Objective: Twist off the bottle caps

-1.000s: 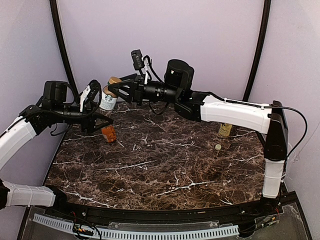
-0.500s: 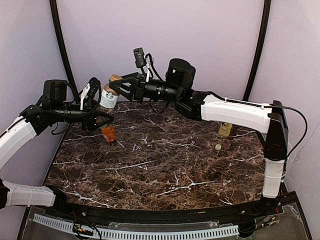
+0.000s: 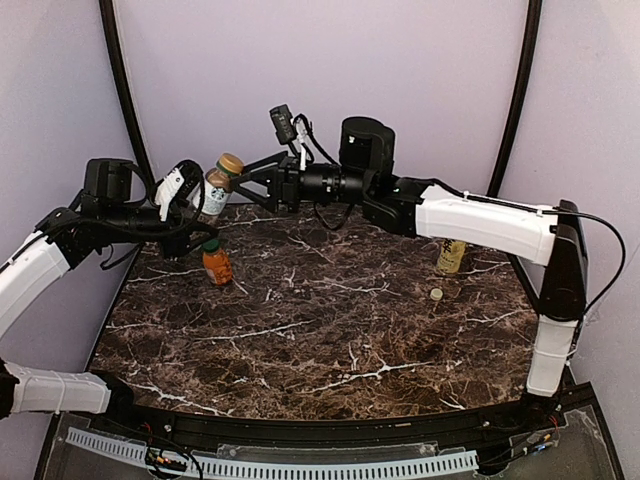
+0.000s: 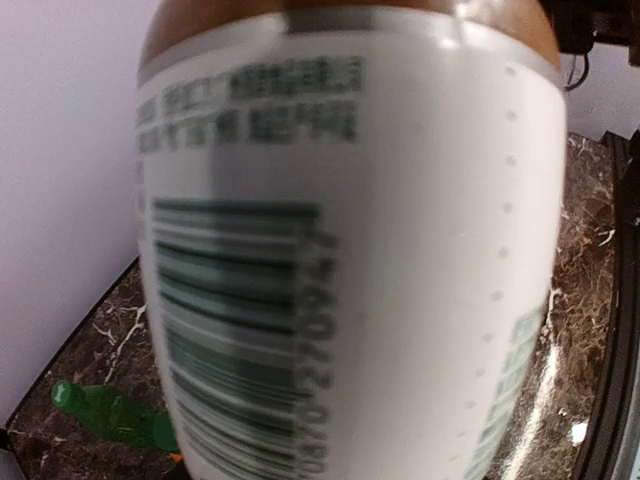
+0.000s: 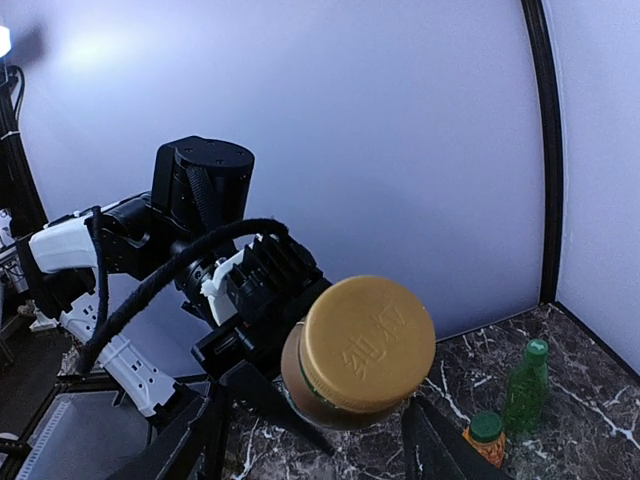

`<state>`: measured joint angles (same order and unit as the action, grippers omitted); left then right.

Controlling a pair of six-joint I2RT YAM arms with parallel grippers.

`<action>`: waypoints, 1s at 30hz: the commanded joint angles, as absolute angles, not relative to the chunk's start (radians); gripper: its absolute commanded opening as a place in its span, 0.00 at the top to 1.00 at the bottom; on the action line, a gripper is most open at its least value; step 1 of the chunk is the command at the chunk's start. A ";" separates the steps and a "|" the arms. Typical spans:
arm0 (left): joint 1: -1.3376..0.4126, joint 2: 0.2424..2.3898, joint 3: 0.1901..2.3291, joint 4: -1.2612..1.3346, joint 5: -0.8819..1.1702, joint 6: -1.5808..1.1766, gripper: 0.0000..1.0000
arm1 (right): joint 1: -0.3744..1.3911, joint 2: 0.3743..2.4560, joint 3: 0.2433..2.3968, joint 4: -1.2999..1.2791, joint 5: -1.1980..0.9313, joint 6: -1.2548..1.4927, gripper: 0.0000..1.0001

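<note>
Marble table (image 3: 330,330) lies well beneath our left gripper (image 3: 197,216), which clamps the brown bottle (image 3: 214,197). Right gripper (image 3: 241,180), jaws parted, flanks its golden-brown cap (image 5: 370,340). We judge: unscrewing step — next, close and twist.

Table (image 3: 330,340): dark brown marble, white veining.
Brown bottle (image 3: 213,195): brown body; white label (image 4: 400,250) with dark green barcode and blurred green print.
Its cap (image 5: 370,342): golden-brown, embossed characters on top.
Orange juice bottle (image 3: 217,266): orange, with green cap (image 3: 211,245).
Slim bottle (image 5: 527,385): green throughout, cap included.
Tea bottle (image 3: 451,257): yellowish.
Loose cap (image 3: 436,294): cream-white.
Left arm (image 3: 35,270) and right arm (image 3: 480,225): white shells, black joints.
Back wall (image 3: 420,80): pale lilac.
</note>
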<state>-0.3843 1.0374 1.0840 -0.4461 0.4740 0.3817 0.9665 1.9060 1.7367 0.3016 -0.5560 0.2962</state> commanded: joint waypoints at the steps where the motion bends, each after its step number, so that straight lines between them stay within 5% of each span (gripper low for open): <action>1: -0.395 1.008 1.110 -0.473 0.211 0.625 0.77 | 0.961 1.807 1.727 0.140 -0.505 0.244 0.37; 9: -0.477 1.005 1.079 -0.276 -0.170 0.969 0.80 | 0.951 1.867 1.861 -0.101 -0.392 0.370 0.33; 20: -0.559 0.995 1.005 -0.116 -0.270 1.132 0.80 | 0.936 1.975 2.009 -0.106 -0.471 0.444 0.29; 30: -0.564 1.000 1.008 -0.120 -0.275 1.099 0.80 | 0.931 1.996 2.018 -0.101 -0.522 0.454 0.48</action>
